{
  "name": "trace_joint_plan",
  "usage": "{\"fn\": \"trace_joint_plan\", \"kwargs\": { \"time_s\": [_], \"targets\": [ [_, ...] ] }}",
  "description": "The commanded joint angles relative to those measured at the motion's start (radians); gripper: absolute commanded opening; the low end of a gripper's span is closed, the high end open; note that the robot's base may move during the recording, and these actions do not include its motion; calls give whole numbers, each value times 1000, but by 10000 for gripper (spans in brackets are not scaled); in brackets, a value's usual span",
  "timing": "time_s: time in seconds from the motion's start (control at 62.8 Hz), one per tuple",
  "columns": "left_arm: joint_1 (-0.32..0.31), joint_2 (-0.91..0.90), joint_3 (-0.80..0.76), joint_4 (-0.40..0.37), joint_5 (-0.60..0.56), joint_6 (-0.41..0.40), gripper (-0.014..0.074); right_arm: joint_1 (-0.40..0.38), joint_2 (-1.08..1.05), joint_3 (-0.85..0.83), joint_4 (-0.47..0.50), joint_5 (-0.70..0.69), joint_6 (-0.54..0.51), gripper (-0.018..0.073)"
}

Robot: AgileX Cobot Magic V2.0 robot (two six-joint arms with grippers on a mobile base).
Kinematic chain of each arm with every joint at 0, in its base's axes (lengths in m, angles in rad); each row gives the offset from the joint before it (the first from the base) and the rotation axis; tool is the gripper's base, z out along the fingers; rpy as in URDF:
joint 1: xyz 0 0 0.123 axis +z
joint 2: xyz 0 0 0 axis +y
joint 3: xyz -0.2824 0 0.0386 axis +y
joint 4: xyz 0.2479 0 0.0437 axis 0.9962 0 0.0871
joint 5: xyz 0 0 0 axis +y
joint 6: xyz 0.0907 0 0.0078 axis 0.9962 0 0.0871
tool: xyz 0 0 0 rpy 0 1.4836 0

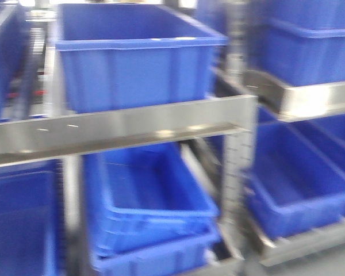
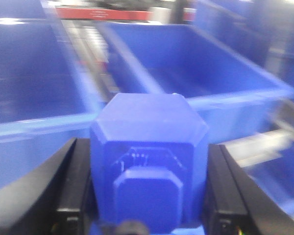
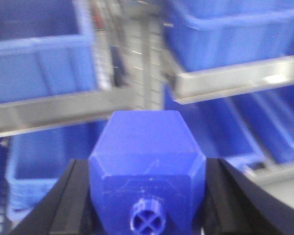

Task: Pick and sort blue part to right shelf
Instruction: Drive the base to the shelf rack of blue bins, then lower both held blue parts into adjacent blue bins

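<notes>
The blue part (image 2: 149,129), a solid-blue block with a low flat stepped top, fills the lower middle of the left wrist view. My left gripper (image 2: 149,166) is shut on it, a black finger (image 2: 71,181) pressed to each side. My right gripper (image 3: 147,181) is shut on a similar blue block (image 3: 147,142) whose top bears a round knob (image 3: 147,220). The right shelf (image 1: 310,98) is a steel rack with a flat front bar and blue crates, at the right of the front view. Neither gripper shows in the front view. All views are blurred.
A second steel rack with a long front bar (image 1: 121,126) fills the left and middle of the front view, holding a large blue crate (image 1: 138,57) above and stacked blue crates (image 1: 155,207) below. An upright post (image 1: 238,172) separates the racks. Open blue crates (image 2: 196,63) lie ahead of the left wrist.
</notes>
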Motion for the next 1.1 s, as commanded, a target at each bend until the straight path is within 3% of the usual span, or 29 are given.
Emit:
{"fn": "trace_joint_plan", "kwargs": {
  "time_s": [0.0, 1.083],
  "targets": [
    [3, 6, -32, -1, -102, -1, 209, -5, 0, -31, -2, -94, -10, 286],
    [3, 6, -32, -1, -102, -1, 209, -5, 0, -31, -2, -94, -10, 286]
  ]
}}
